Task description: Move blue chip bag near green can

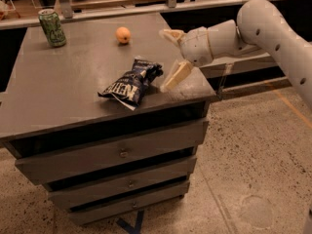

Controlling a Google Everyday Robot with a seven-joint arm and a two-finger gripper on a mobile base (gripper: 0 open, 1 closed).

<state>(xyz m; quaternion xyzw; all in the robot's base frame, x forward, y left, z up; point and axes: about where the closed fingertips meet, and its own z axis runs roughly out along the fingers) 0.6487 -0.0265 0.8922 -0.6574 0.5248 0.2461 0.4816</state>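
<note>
The gripper (169, 56) hung over the right edge of the grey drawer cabinet (68, 87), at about 3 o'clock from the blue chip bag (131, 82). Its two pale fingers (176, 76) were spread wide apart and held nothing; the lower one reached down close to the bag's right end, though contact could not be made out. The bag lay crumpled on the cabinet top near the front right, its white lettering facing up. The green can (52, 27) stood upright at the far left corner, at roughly 10 o'clock from the bag and well apart from it. A small orange fruit (123, 34) sat at about 12 o'clock from the bag, between the can and the gripper.
</note>
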